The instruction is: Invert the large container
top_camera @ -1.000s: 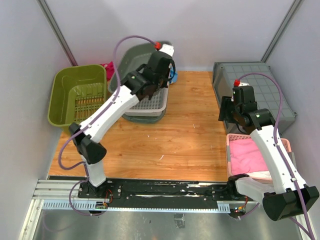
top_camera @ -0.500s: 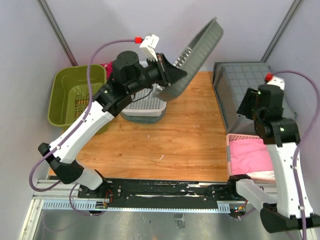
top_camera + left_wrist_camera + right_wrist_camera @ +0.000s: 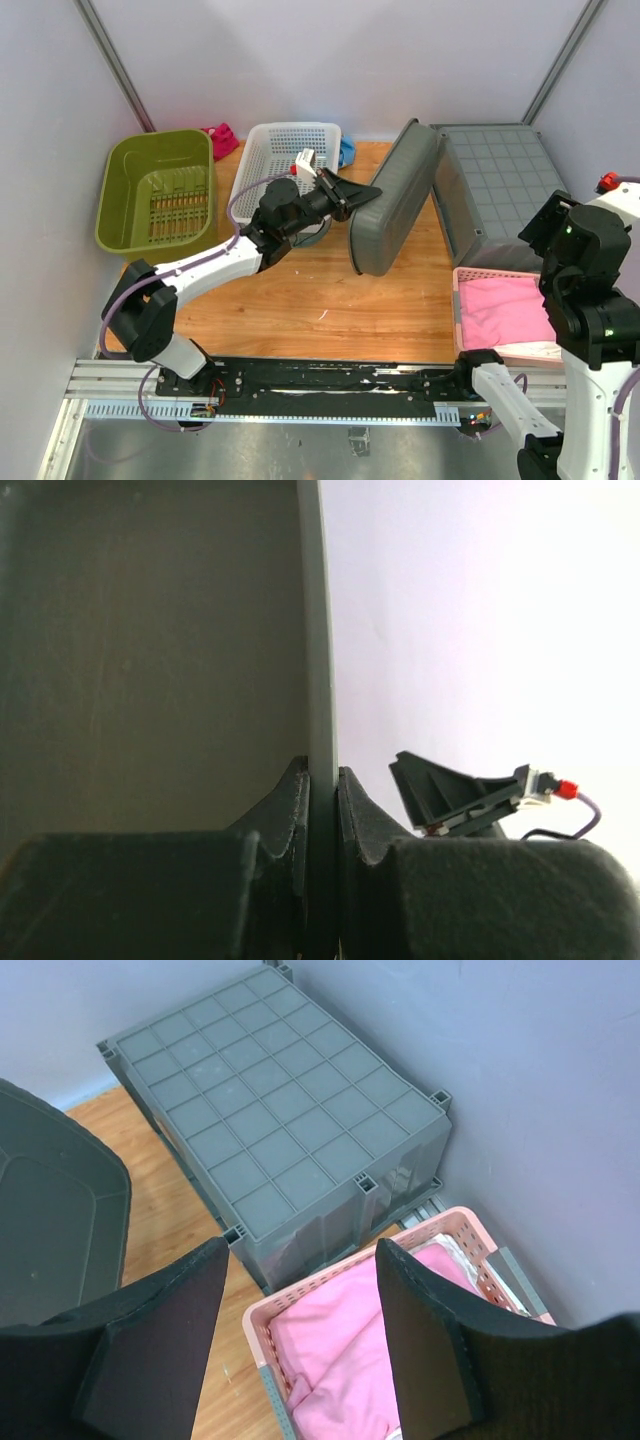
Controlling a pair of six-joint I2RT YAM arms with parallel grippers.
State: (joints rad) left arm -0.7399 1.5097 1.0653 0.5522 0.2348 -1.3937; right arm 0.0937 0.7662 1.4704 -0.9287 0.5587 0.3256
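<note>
Large container (image 3: pixel 395 200), one dark tub, is tipped nearly on edge; the left gripper (image 3: pixel 352 196), arm stretched low across the worktop (image 3: pixel 300 290), clamps its rim. Right gripper (image 3: pixel 300 1260) hangs high, fingers spread.

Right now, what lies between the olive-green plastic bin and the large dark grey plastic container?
The top view shows a white perforated plastic basket there, plus the left gripper, shut on the container's rim.

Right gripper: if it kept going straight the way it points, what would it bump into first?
Probably the pink cloth in the pink basket, just beside the grey crate. The right gripper hangs open well above it, so depth is unclear.
</note>
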